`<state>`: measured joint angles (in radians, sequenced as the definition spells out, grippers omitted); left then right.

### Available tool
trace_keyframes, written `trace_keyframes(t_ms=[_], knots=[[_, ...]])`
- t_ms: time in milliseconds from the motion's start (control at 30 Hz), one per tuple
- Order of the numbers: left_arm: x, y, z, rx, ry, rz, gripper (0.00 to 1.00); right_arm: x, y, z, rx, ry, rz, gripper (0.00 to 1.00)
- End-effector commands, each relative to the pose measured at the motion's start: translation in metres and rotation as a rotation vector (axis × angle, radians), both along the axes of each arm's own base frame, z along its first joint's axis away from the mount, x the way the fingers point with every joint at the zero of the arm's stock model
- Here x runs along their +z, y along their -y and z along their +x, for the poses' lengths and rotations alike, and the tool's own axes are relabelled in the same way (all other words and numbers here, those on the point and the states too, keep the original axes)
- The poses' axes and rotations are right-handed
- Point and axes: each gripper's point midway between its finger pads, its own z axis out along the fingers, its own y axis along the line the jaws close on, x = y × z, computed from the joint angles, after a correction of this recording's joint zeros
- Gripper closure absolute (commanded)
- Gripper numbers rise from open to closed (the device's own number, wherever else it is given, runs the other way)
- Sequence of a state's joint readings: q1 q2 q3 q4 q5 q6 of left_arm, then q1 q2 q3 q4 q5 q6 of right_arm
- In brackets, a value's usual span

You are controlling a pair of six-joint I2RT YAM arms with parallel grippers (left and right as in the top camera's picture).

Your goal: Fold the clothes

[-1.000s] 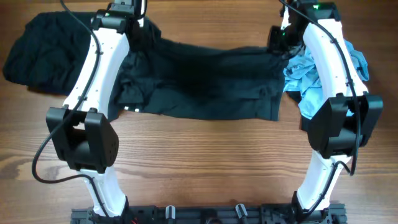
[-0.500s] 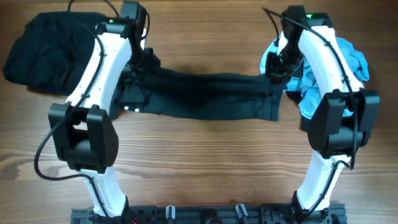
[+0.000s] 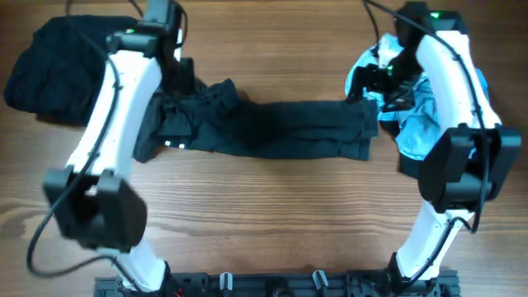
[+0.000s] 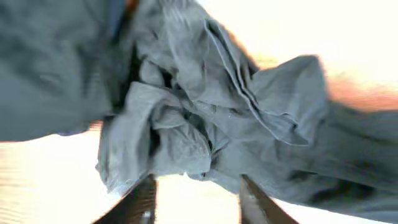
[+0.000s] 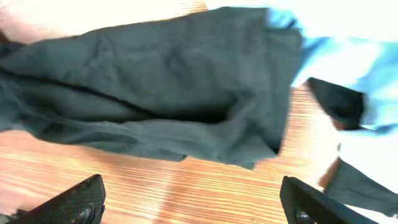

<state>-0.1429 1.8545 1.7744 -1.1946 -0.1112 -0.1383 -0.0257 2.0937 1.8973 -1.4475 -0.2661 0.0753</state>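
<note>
A dark garment [image 3: 289, 130] lies centre as a long folded band. A black heap [image 3: 49, 66] sits at 10 o'clock, crumpled light-blue cloth [image 3: 412, 136] at 2 o'clock.

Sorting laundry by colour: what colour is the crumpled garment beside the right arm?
The crumpled garment is light blue, clearest in the overhead view.

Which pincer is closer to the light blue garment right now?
Right. The right pincer hangs at the inner edge of the light blue garment; the left pincer is far across the table, over the bunched end of the black garment.
</note>
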Motion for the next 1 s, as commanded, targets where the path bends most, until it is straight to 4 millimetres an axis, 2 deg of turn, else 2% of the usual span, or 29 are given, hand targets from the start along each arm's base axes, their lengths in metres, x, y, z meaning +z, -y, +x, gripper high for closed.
trace_keyframes(t_ms=[0, 167, 233, 300, 500, 567, 733, 833, 933, 967], knots=[[0.037, 0.008, -0.004, -0.009, 0.084, -0.089, 0.49, 0.008, 0.018, 0.002, -0.035, 0.029, 0.017, 0.08], [0.037, 0.019, -0.011, -0.032, 0.057, -0.155, 0.4, -0.022, 0.019, -0.011, -0.06, -0.028, 0.054, 0.08], [0.037, 0.019, -0.012, -0.032, 0.055, -0.154, 0.32, -0.037, 0.013, -0.018, -0.062, -0.048, 0.086, 0.08], [0.037, 0.019, -0.012, -0.032, 0.054, -0.154, 0.3, -0.053, 0.005, -0.024, -0.068, -0.063, 0.129, 0.08], [0.037, 0.019, -0.012, -0.033, 0.054, -0.154, 0.29, -0.105, 0.001, -0.037, -0.147, -0.073, 0.138, 0.1], [0.037, 0.019, -0.012, -0.033, 0.054, -0.154, 0.29, -0.115, 0.001, -0.037, -0.165, -0.059, 0.138, 0.11], [0.037, 0.019, -0.012, -0.032, 0.054, -0.154, 0.28, -0.133, -0.024, -0.035, -0.152, 0.011, 0.265, 0.15], [0.037, 0.019, -0.012, -0.032, 0.054, -0.154, 0.28, -0.143, -0.044, -0.043, -0.149, 0.005, 0.29, 0.2], [0.037, 0.019, -0.011, -0.033, 0.058, -0.154, 0.28, -0.144, -0.061, -0.045, -0.1, 0.012, 0.291, 0.41], [0.037, 0.02, -0.011, -0.033, 0.059, -0.155, 0.28, -0.144, -0.063, -0.045, -0.095, 0.014, 0.291, 0.53]])
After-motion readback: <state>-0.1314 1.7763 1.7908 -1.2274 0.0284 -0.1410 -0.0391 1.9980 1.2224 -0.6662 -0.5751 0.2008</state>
